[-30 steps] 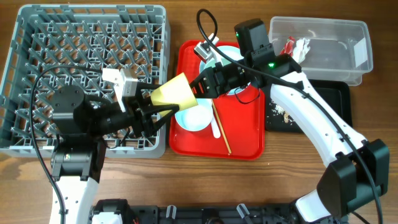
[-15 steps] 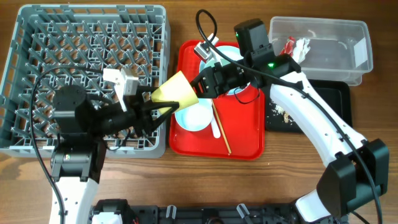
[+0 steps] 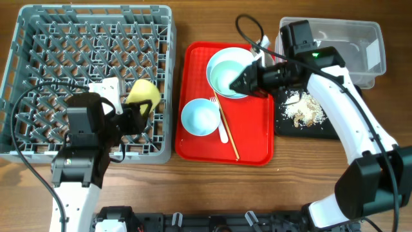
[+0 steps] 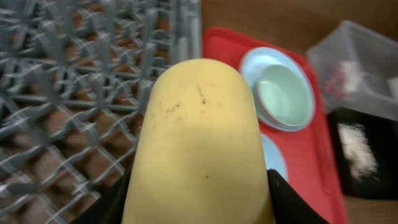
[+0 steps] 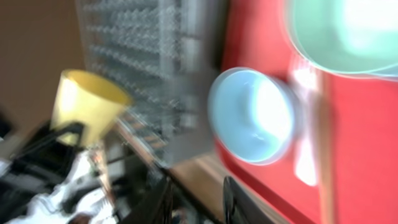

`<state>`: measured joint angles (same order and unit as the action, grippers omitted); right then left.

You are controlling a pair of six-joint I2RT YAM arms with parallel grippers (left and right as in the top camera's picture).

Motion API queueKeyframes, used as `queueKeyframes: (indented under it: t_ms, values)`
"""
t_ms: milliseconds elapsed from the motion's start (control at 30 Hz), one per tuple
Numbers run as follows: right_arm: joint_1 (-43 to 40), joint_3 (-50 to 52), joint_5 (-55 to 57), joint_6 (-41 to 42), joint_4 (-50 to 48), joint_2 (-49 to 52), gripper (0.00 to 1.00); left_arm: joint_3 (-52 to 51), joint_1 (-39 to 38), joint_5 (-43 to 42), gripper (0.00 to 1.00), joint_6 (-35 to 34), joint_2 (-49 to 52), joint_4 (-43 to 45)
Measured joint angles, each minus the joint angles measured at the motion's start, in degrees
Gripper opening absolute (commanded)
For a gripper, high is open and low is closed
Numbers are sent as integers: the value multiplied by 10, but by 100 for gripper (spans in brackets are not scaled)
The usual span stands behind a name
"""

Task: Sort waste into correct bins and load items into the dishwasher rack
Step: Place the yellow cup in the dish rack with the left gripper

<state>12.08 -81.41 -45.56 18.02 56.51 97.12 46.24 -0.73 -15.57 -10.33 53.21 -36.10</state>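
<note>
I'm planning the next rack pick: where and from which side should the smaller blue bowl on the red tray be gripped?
Pinch the smaller bowl at the rim opposite the fork and wooden stick, from above, one jaw inside, one outside. It sits upright and looks too wide to span; those two crowd one side.

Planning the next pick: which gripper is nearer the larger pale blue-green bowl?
Right. The right gripper is beside the larger bowl; the left gripper holds a small yellow cup over the grey plastic rack.
</note>
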Motion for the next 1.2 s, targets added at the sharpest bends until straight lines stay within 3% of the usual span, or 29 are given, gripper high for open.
queueKeyframes:
  t_ms: [133, 300, 567, 833, 967, 1000, 1067, 1100, 1200]
  values:
    - [-13, -53, 153, -48, 131, -30, 29, 82, 21, 62, 13, 0, 3, -101]
    - [-33, -70, 247, -76, 181, -85, 30, 113, 98, 85, 10, -1, 8, -130]
    - [-58, -70, 283, -83, 189, -91, 32, 113, 138, 93, 20, -3, 110, -125]
    - [-58, -70, 289, -89, 190, -91, 32, 113, 138, 93, 26, -3, 231, -55]
    - [-58, -70, 289, -89, 192, -91, 36, 113, 138, 93, 53, -3, 270, -38]
    - [-58, -70, 289, -89, 193, -91, 41, 113, 138, 93, 71, -3, 282, -37]
    - [-58, -70, 290, -91, 194, -91, 53, 113, 138, 93, 94, -4, 305, -33]
    - [-58, -70, 291, -94, 195, -91, 58, 113, 138, 93, 100, -5, 312, -33]
    - [-58, -70, 290, -94, 198, -91, 72, 113, 138, 93, 100, -8, 319, -33]
